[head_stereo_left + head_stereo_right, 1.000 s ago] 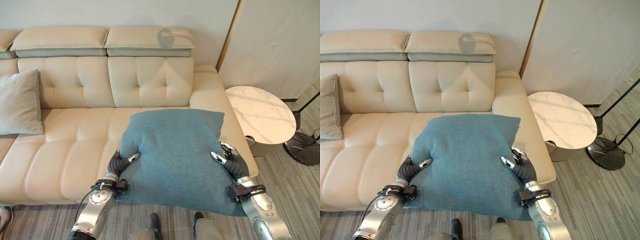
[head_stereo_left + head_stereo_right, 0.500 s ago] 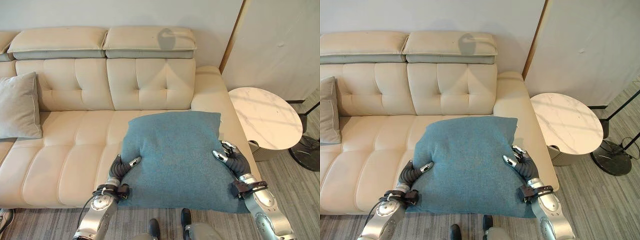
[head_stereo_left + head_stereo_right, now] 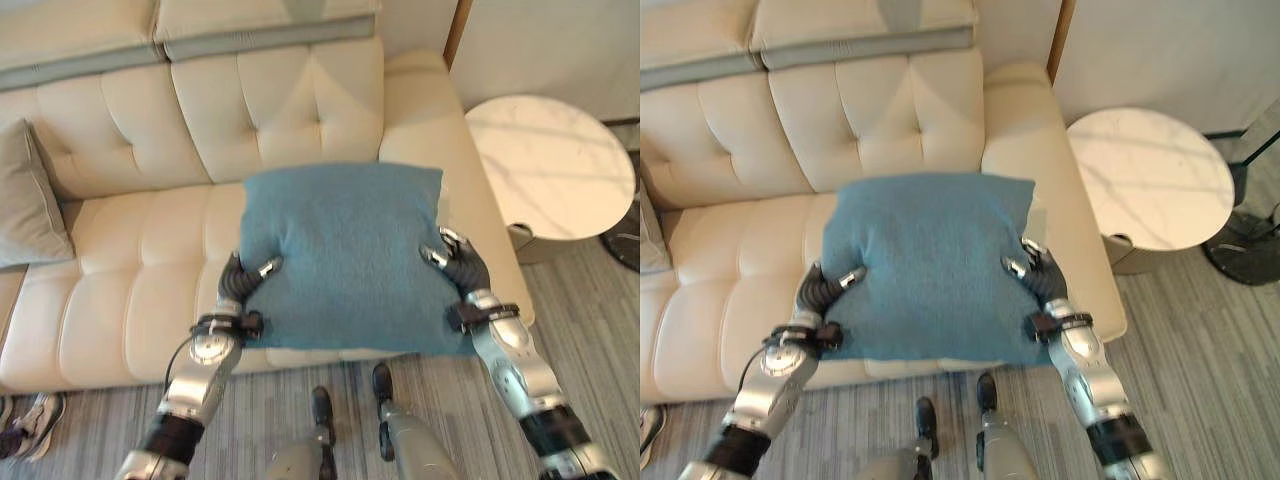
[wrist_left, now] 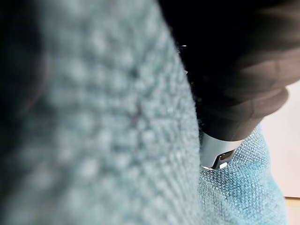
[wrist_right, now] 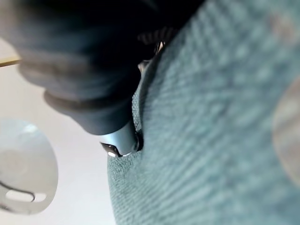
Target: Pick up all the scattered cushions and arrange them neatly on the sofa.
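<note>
A large teal cushion point(image 3: 345, 250) is held flat over the right end of the cream sofa point(image 3: 140, 290). My left hand point(image 3: 240, 283) grips its left edge, thumb curled onto the top. My right hand point(image 3: 460, 268) grips its right edge the same way. The teal fabric point(image 4: 117, 140) lies close against the left wrist camera, and the same fabric point(image 5: 211, 131) against the right wrist camera. A grey cushion point(image 3: 28, 200) leans upright against the sofa back at the far left.
A round white marble side table point(image 3: 550, 165) stands right of the sofa armrest point(image 3: 425, 120). A person's shoe point(image 3: 25, 425) shows on the striped floor at the lower left. The sofa seat between the two cushions is bare.
The camera has tilted down and moved closer to the sofa. The teal cushion has gone forward over the seat, toward the backrest, still held at both edges.
</note>
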Controlling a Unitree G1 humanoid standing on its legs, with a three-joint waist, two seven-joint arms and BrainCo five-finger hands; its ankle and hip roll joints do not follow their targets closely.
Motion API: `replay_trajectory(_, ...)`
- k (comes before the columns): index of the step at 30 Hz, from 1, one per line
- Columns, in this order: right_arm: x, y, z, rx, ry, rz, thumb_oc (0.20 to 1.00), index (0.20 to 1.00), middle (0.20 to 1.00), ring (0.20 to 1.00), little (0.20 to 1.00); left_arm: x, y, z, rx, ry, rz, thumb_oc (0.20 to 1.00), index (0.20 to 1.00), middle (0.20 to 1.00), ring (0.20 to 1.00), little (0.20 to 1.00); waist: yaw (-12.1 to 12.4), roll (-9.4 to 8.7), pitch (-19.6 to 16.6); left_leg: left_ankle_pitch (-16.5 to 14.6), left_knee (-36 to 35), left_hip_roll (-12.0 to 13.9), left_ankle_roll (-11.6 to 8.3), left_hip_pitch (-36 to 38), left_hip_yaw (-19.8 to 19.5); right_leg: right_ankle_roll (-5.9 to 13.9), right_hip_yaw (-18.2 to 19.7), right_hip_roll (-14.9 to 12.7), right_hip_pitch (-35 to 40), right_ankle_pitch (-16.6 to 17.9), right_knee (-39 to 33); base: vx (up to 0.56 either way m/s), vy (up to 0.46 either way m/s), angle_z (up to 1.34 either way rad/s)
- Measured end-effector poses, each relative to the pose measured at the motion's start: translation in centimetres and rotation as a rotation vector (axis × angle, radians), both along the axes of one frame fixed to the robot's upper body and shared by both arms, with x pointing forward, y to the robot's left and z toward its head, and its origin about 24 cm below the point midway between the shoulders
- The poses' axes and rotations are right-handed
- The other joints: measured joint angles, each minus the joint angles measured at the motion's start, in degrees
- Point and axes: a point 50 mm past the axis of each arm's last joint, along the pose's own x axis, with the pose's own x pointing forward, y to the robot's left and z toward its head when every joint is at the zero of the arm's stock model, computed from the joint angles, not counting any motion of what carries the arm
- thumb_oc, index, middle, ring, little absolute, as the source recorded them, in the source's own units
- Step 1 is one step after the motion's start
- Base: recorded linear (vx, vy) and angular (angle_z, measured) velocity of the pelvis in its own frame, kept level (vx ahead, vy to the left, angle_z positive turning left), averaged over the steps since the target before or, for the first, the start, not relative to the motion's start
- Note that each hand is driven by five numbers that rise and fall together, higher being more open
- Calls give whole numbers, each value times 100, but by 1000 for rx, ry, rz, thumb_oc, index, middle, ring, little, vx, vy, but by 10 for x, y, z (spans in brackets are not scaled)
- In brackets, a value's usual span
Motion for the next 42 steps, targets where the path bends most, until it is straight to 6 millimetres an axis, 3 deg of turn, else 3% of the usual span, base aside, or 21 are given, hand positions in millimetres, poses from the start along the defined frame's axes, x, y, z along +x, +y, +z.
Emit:
replay_trajectory(3, 29, 11, 44, 15, -117, -48, 200, 200, 200, 200, 200, 30, 3, 42, 63, -117, 57, 200, 200, 200, 200, 200, 148, 69, 121, 138, -25, -2, -29, -388, -31, 22, -6, 8, -311, 172, -194, -54, 35, 4)
replay_trajectory(6, 50, 21, 102, 35, -261, -121, 200, 200, 200, 200, 200, 57, 1, 99, 113, -264, 119, 200, 200, 200, 200, 200, 295, 134, 284, 312, -141, 5, -79, -719, -78, 11, -19, 28, -589, 319, -368, -4, 35, 8)
replay_trajectory(8, 64, 26, 151, 8, -360, -226, 200, 200, 200, 200, 200, 75, 0, 143, 178, -340, 169, 200, 200, 200, 200, 200, 371, 180, 324, 400, -205, -5, -114, -990, -158, 43, -43, 25, -785, 468, -572, 18, 19, 11)
replay_trajectory(9, 62, 30, 177, 15, -431, -259, 200, 200, 200, 200, 200, 77, -4, 167, 177, -397, 184, 200, 200, 200, 200, 200, 395, 190, 332, 474, -244, -11, -108, -1148, -175, 24, -51, 24, -924, 553, -643, 16, 10, 10)
replay_trajectory(12, 51, 42, 224, -30, -597, -339, 200, 200, 200, 200, 200, 81, -4, 202, 188, -470, 242, 200, 200, 200, 200, 200, 447, 231, 379, 534, -313, -7, -115, -1372, -228, -82, -115, 33, -1119, 697, -732, 26, 2, 5)
replay_trajectory(15, 41, 53, 253, -132, -727, -399, 200, 200, 200, 200, 200, 82, 0, 225, 190, -507, 303, 200, 200, 200, 200, 200, 466, 269, 399, 534, -304, 1, -118, -1529, -460, -83, -135, 38, -1256, 698, -733, 11, 0, 1)
replay_trajectory(16, 37, 57, 268, -163, -781, -427, 420, 420, 420, 420, 420, 81, 3, 237, 182, -530, 332, 373, 373, 373, 373, 373, 486, 273, 401, 535, -307, 1, -118, -1622, -505, -83, -136, 37, -1347, 698, -732, 0, 0, 0)
replay_trajectory(17, 33, 59, 281, -212, -825, -470, 1000, 1000, 1000, 1000, 1000, 80, 4, 248, 188, -549, 354, 1000, 1000, 1000, 1000, 1000, 508, 274, 402, 537, -300, 2, -121, -1704, -516, -83, -143, 37, -1422, 698, -732, 16, -23, 4)
replay_trajectory(19, 31, 57, 293, -297, -878, -529, 1000, 1000, 1000, 1000, 1000, 79, 6, 262, 201, -564, 388, 1000, 1000, 1000, 1000, 1000, 539, 278, 403, 545, -291, 8, -133, -1816, -574, -84, -154, 35, -1512, 698, -733, 6, -32, 10)
replay_trajectory(22, 37, 47, 296, -388, -855, -600, 1000, 1000, 1000, 1000, 1000, 80, 15, 274, 272, -531, 431, 1000, 1000, 1000, 1000, 1000, 564, 279, 404, 560, -286, 12, -155, -1935, -679, -84, -179, 35, -1594, 698, -731, -15, -36, 13)
replay_trajectory(27, 57, 35, 259, -521, -706, -538, 1000, 1000, 1000, 1000, 1000, 76, 48, 274, 413, -424, 453, 1000, 1000, 1000, 1000, 1000, 569, 279, 404, 561, -287, 5, -157, -2160, -730, -83, -209, 22, -1807, 698, -721, -27, -13, 5)
replay_trajectory(29, 66, 30, 228, -539, -614, -483, 1000, 1000, 1000, 1000, 1000, 77, 56, 265, 445, -385, 451, 1000, 1000, 1000, 1000, 1000, 557, 277, 405, 561, -279, -1, -157, -2222, -737, -83, -209, 17, -1864, 697, -716, -23, -1, 1)
replay_trajectory(32, 73, 33, 160, -495, -447, -371, 1000, 1000, 1000, 1000, 1000, 80, 69, 224, 442, -297, 429, 1000, 1000, 1000, 1000, 1000, 501, 269, 410, 559, -271, -12, -159, -2213, -727, -74, -186, 8, -1868, 691, -693, -15, 3, -1)
replay_trajectory(35, 73, 36, 132, -505, -375, -318, 1000, 1000, 1000, 1000, 1000, 82, 79, 198, 449, -209, 441, 1000, 1000, 1000, 1000, 1000, 413, 245, 452, 560, -286, -33, -159, -2309, -713, -66, -172, -8, -1974, 687, -691, -29, 7, -2)
replay_trajectory(39, 66, 32, 140, -458, -415, -312, 1000, 1000, 1000, 1000, 1000, 79, 85, 176, 401, -183, 431, 1000, 1000, 1000, 1000, 1000, 347, 106, 587, 606, -284, -35, -200, -2322, -667, -5, -143, -11, -2013, 732, -685, -31, -3, -3)
replay_trajectory(42, 55, 19, 163, -384, -506, -338, 1000, 1000, 1000, 1000, 1000, 73, 85, 178, 369, -236, 413, 1000, 1000, 1000, 1000, 1000, 363, 74, 699, 644, -284, -23, -242, -2308, -668, 1, -152, -4, -1992, 757, -683, -39, -15, 3)
